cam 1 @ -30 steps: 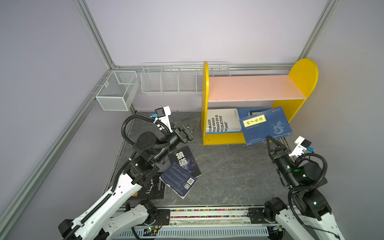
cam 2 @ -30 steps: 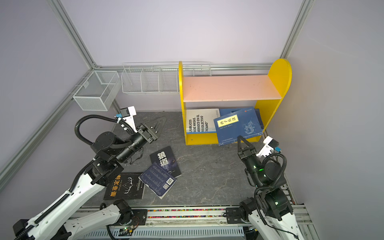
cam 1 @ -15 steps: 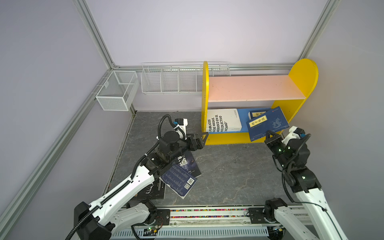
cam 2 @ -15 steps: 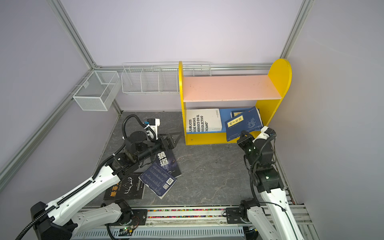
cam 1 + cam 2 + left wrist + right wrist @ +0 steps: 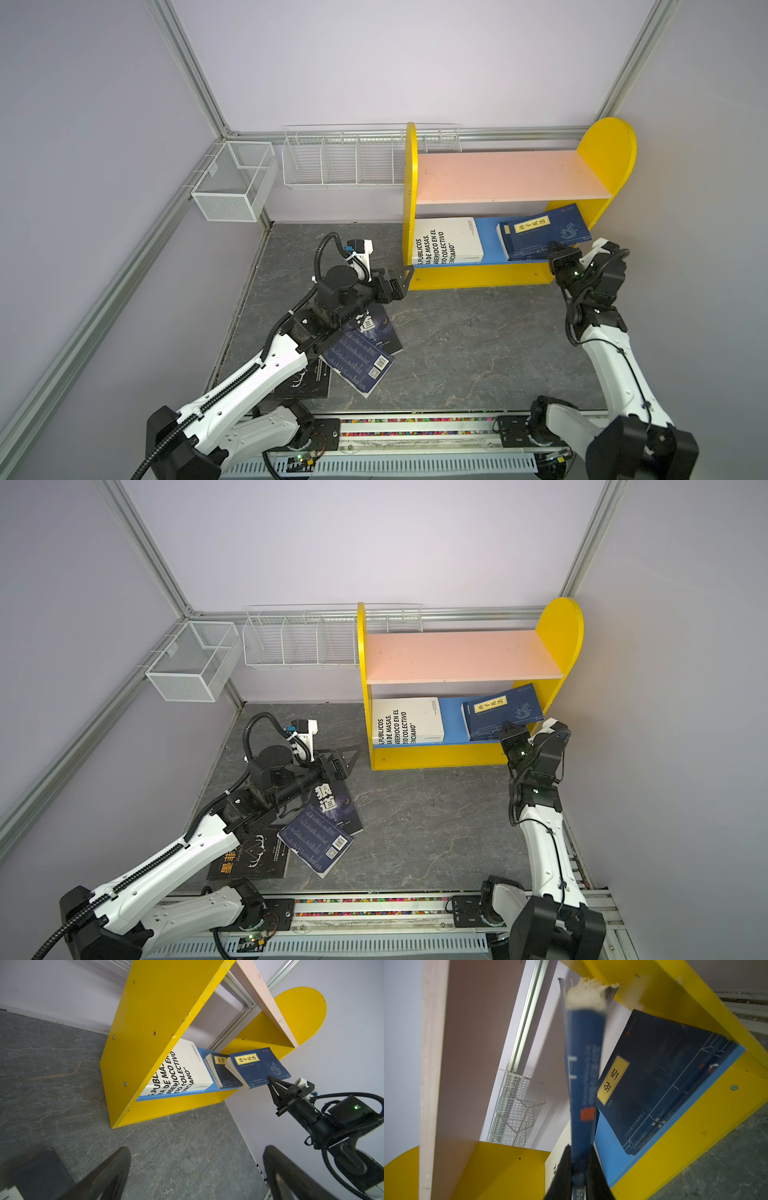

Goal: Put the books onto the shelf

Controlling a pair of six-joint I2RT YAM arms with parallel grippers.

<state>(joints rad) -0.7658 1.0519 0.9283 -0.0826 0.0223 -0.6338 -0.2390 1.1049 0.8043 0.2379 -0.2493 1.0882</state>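
The shelf (image 5: 498, 174) (image 5: 457, 654) stands at the back right. On its blue lower board lie a white book (image 5: 446, 245) (image 5: 405, 723) and a navy book (image 5: 220, 1072) (image 5: 664, 1076). My right gripper (image 5: 555, 249) (image 5: 508, 729) (image 5: 579, 1151) is shut on the edge of another navy book (image 5: 548, 230) (image 5: 255, 1068), tilted over that board. My left gripper (image 5: 401, 276) (image 5: 349, 756) (image 5: 196, 1151) is open and empty near the shelf's left side. On the floor lie a black book (image 5: 332, 808), a navy book (image 5: 318, 841) and another black book (image 5: 249, 858).
Two white wire baskets (image 5: 235, 187) (image 5: 345, 160) hang on the back and left walls. The right wall runs close beside the shelf and my right arm. A rail (image 5: 415, 428) runs along the front edge.
My left arm swung right toward the shelf's left side and its jaws spread wider. My right gripper carried the navy book right and deeper over the lower board.
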